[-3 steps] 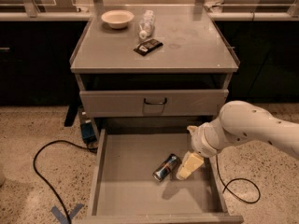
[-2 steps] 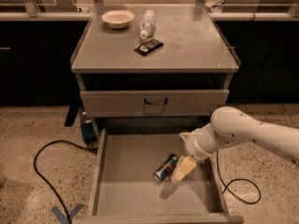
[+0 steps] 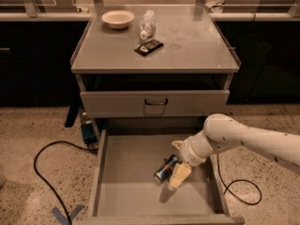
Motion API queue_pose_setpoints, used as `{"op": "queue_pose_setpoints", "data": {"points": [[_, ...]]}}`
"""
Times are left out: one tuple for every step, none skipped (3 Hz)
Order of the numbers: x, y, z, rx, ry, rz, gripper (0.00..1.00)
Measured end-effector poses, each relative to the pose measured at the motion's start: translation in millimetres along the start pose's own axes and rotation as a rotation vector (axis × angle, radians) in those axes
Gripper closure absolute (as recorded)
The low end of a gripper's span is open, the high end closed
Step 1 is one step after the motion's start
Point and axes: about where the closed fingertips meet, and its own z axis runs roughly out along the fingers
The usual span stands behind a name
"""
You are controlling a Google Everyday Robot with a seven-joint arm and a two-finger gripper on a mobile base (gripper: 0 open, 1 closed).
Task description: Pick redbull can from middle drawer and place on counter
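The redbull can [image 3: 164,168] lies on its side on the floor of the pulled-out middle drawer [image 3: 122,182], near the centre. My gripper [image 3: 178,160] hangs low inside the drawer at the can's right end, open. One pale finger [image 3: 179,176] sits just right of the can, touching or nearly touching it. The other finger [image 3: 177,144] is farther back. The white arm comes in from the right over the drawer's side wall. The counter [image 3: 187,46] is the grey cabinet top above.
A white bowl [image 3: 118,18], a clear plastic bottle [image 3: 147,23] and a dark packet [image 3: 148,47] lie on the counter's back left. The upper drawer [image 3: 154,102] is closed. Black cables [image 3: 47,163] and blue tape [image 3: 65,214] are on the floor.
The arm has moved down and a little left in the drawer, bringing the gripper up against the can's right end. The can has not moved.
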Motion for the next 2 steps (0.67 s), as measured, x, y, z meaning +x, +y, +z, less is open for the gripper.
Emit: {"op": "queue_pose_setpoints", "data": {"points": [[-1.7, 0.3, 2.0, 0.017, 0.001, -0.014, 0.00], [-6.3, 1.1, 4.5, 0.058, 0.019, -0.054, 0.00]]}}
